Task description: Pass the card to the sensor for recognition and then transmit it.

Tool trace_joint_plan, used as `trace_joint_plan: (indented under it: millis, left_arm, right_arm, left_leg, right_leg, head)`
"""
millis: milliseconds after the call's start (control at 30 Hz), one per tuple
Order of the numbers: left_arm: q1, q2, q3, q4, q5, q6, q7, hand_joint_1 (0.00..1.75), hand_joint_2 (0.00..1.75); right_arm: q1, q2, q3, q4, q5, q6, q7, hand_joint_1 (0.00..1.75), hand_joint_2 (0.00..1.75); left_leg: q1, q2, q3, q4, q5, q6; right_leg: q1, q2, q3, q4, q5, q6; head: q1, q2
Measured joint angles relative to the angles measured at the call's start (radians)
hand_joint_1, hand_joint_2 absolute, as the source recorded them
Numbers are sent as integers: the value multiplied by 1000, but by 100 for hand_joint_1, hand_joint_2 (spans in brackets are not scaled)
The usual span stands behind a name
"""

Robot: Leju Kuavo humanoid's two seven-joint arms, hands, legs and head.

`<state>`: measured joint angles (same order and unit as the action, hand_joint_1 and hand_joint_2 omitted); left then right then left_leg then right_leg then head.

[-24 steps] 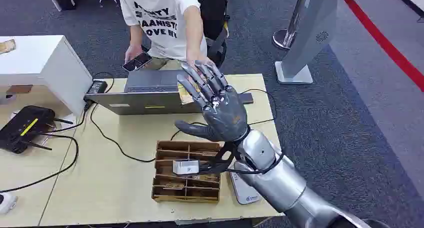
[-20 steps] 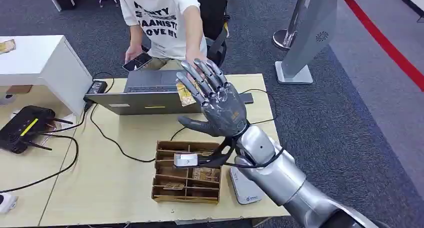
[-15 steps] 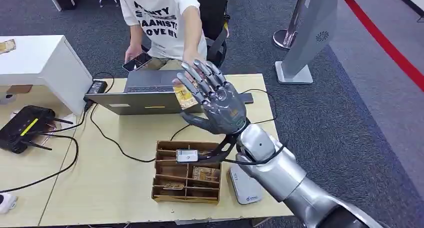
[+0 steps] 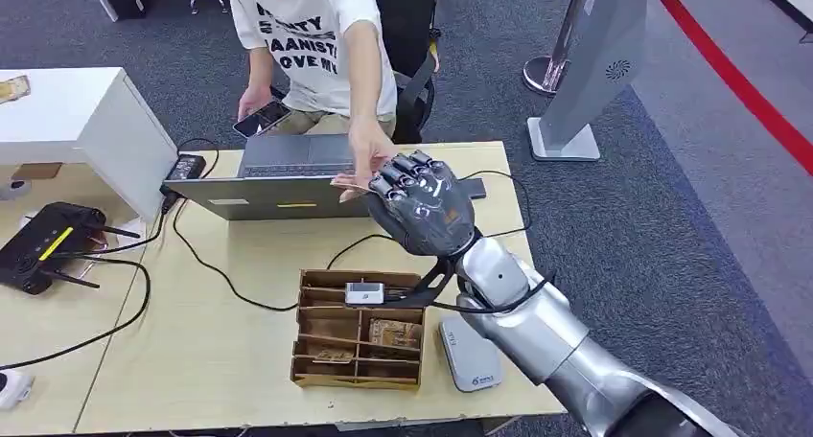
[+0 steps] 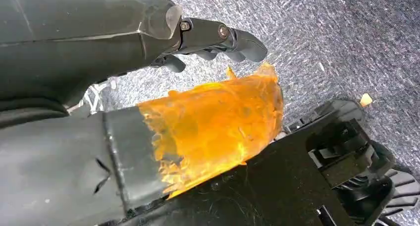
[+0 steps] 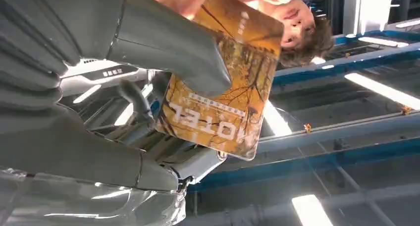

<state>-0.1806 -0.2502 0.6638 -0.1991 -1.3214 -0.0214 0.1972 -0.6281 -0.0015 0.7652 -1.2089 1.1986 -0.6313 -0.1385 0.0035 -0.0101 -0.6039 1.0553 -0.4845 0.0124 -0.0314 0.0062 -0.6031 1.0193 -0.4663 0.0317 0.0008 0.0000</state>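
A: As laid out from the head camera, biggest first: pale table (image 4: 192,360), grey laptop (image 4: 278,173) at its far edge, divided wooden box (image 4: 360,332) nearer, white sensor (image 4: 470,358) just beside the box.

B: And the right hand (image 4: 422,207)?

A: Raised over the far edge, fingers curled, thumb pressing the card (image 6: 223,102) against them. Gripping it, then. Person's hand (image 4: 369,159) touching the same card.

B: Left hand (image 5: 74,52)?

A: Hanging over carpet. Open.

B: Handling?

A: Probably light, thin, stiff and glossy, so likely to slip or swivel under one thumb. Best pinched flat across both faces near one short end, leaving the rest free for the sensor. Gentle pressure only, no bending.
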Motion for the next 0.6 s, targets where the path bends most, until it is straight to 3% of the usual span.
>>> trace_joint_plan:
  millis: [367, 467, 600]
  left_arm:
    - [0, 0, 0, 0, 4, 2, 0, 0, 0]
    - [0, 0, 0, 0, 9, 5, 0, 0, 0]
    - [2, 0, 0, 0, 29, 19, -1, 0, 0]
  right_arm:
    - [2, -3, 0, 4, -10, 0, -1, 175, 175]
    - [10, -3, 0, 1, -63, 1, -16, 175, 175]
    - [55, -2, -3, -48, -224, 30, -62, 175, 175]
  left_leg:
    - [0, 0, 0, 0, 0, 0]
    - [0, 0, 0, 0, 0, 0]
    - [0, 0, 0, 0, 0, 0]
  right_leg:
    - [0, 0, 0, 0, 0, 0]
    - [0, 0, 0, 0, 0, 0]
    - [0, 0, 0, 0, 0, 0]
  head:
    - [0, 0]
    - [0, 0]
    - [0, 0]
